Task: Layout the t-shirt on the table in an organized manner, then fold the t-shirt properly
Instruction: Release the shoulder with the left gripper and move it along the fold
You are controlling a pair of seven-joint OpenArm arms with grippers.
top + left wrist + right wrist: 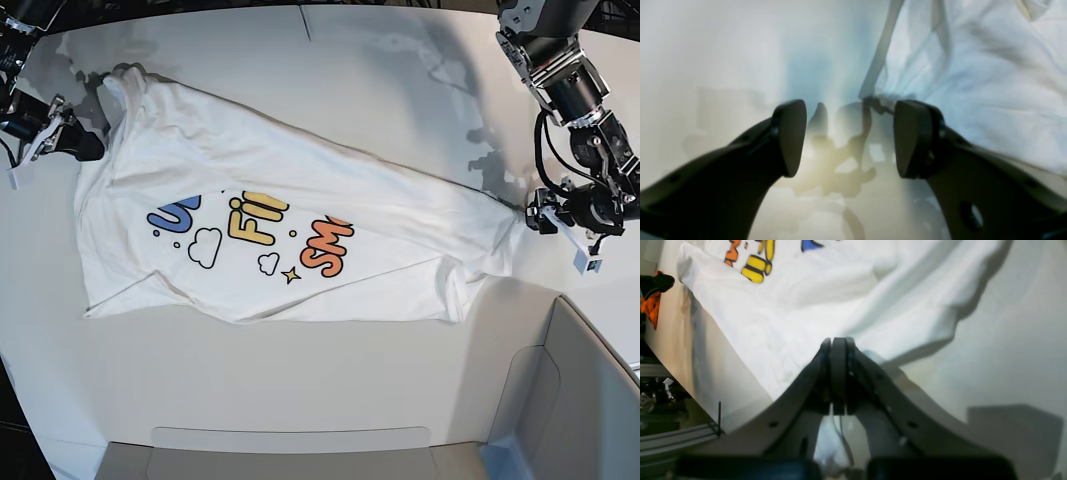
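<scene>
A: Where's the t-shirt (290,240) rn?

B: On the table (330,390), spread crosswise w/ the print facing up. Blue, yellow and orange lettering runs across the middle, plus small clouds and a star. Not flat, though: long creases run diagonally from the upper-left corner toward the right end, and the lower right edge is bunched and folded under.

A: Right gripper (836,343)?

B: At the base view's left, by the shirt's upper-left corner. In the wrist view its fingers are pressed together, no gap between them, w/ white cloth right at the tips. Looks like it's pinching the t-shirt (826,300) edge, but the tips cover the contact spot, so I'd say probably rather than def. The fabric rises from there in a taut ridge.

A: And the left gripper (848,136)?

B: On the base view's right, at the shirt's far right end. Fingers spread wide apart, nothing between them. One finger sits just beside the cloth (973,73); the gap shows only the shiny table w/ a dark reflection of the arm. A hem strip runs down to a small gathered point just above the fingertips. That view's blurry, so can't tell if the finger actually touches the fabric.

A: Anything else around?

B: A grey-white bin (560,400) at the table's near right corner, apart from the shirt. In the right wrist view, something orange and black (655,296) shows at the left gripper; too small to ID.
</scene>
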